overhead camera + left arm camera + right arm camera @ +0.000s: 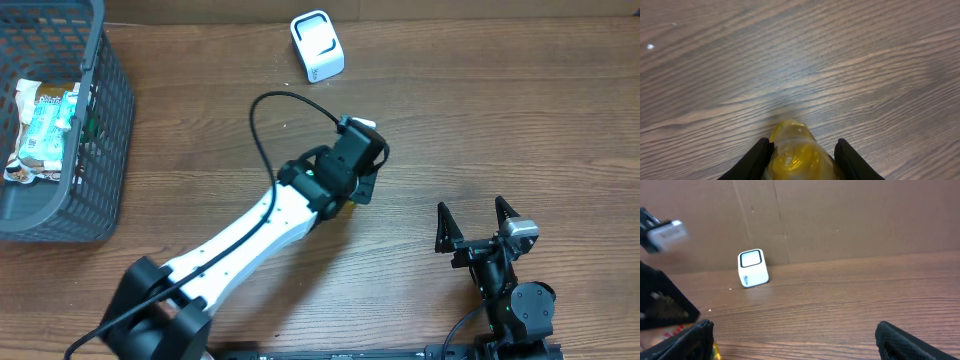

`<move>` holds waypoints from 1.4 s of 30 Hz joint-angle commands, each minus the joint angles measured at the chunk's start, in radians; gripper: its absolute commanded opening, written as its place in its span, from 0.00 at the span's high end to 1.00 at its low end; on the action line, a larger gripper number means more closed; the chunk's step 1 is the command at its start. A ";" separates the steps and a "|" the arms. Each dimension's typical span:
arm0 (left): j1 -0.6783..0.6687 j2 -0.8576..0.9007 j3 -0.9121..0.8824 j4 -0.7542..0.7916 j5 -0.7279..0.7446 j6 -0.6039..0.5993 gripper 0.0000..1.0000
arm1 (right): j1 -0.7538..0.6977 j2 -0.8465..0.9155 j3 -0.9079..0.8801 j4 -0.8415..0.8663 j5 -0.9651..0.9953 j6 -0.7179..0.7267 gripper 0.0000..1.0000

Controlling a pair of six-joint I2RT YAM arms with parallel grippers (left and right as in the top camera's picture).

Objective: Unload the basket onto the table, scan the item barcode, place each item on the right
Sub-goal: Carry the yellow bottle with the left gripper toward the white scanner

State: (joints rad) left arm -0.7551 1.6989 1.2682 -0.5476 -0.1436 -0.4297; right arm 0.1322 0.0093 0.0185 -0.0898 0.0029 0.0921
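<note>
Two arms show in the overhead view, and only the left one is busy. It reaches out over the middle of the table (560,120), and the left gripper (355,188) sits under its own camera housing, so just a sliver of yellow peeks out beneath it. The white scanner (317,45) stands well apart, toward the far edge. A grey basket (100,150) at the far left holds more packets. The right gripper (470,206) waits near the front edge, jaws spread wide and empty.

In the left wrist view, the two fingers (757,159) close narrowly on a yellow item (790,160) in a glossy, crinkled wrapper, held above bare wood. No barcode is visible on the side facing the camera.

In the right wrist view, the scanner's window faces this camera, standing near the cardboard wall (850,215).

The main risk is presentation — if the code lies on a hidden or creased face, the scanner may not read it, and the shiny film could throw glare. The slick wrapper might also twist or slip in so small a grip, and a close pass could knock over the scanner, which looks light.
</note>
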 commanded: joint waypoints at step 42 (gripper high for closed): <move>-0.089 0.100 -0.015 0.136 -0.047 -0.180 0.71 | -0.003 -0.005 -0.011 0.005 -0.005 -0.007 0.00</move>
State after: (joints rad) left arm -0.8383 1.7748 1.2541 -0.4313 -0.1768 -0.5972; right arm 0.1322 0.0093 0.0185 -0.0895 0.0032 0.0925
